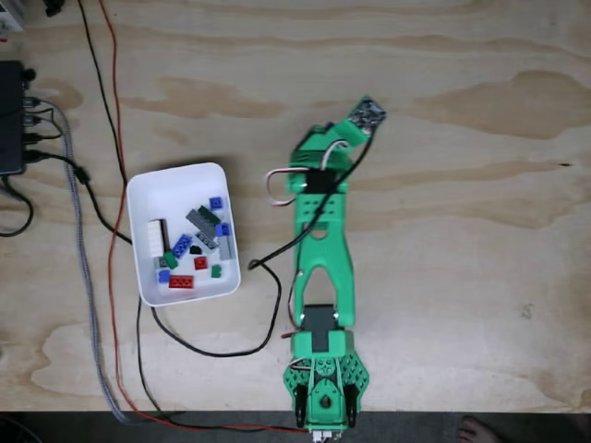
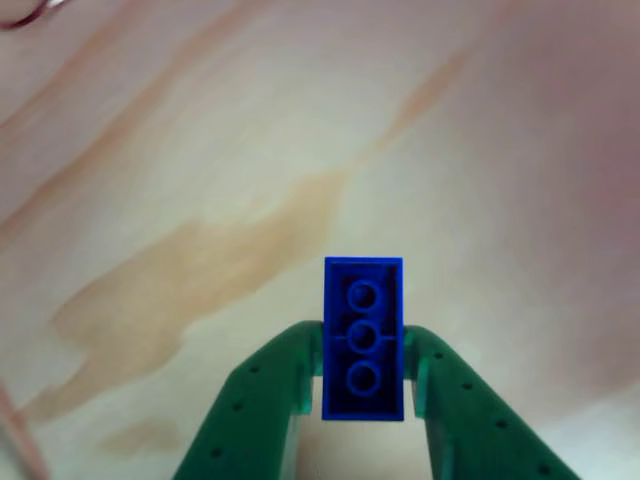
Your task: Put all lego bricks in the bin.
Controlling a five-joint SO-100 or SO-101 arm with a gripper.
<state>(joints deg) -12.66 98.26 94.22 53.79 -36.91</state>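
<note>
1. Gripping a blue lego brick (image 2: 363, 338) between two green fingers (image 2: 262, 400) in the other view, hollow underside with three round tubes facing the camera; gripper (image 2: 363, 385) clamped on the brick's two long sides, lower half of the brick between the fingers, upper half sticking out above pale plywood.
2. Stretched out above the plywood table (image 1: 462, 231) in the fixed view: green arm (image 1: 323, 249), base at the bottom edge, wrist end near the top centre with a dark circuit board (image 1: 367, 113) at its tip. Fingers and held brick not made out from this angle.
3. Sitting left of the arm, apart from it: white bin (image 1: 143, 198), a shallow rounded-rectangle tray, slightly rotated.
4. Resting inside the bin: a loose pile of lego bricks (image 1: 189, 249) — a red plate (image 1: 182, 282) near the bottom wall, a small red brick (image 1: 200, 263), several blue bricks including one near the top right (image 1: 215, 202), a dark grey plate (image 1: 201, 220), a long white piece (image 1: 152, 242) along the left side, small green pieces (image 1: 215, 270).
5. Running past the bin's left side and along the table: black cable (image 1: 92, 65), red wire (image 1: 117, 138) and a braided grey cable (image 1: 88, 277); a black box (image 1: 11, 118) at the left edge.
6. Showing at the bottom right corner of the fixed view: a bare foot (image 1: 480, 430) on the dark floor.
</note>
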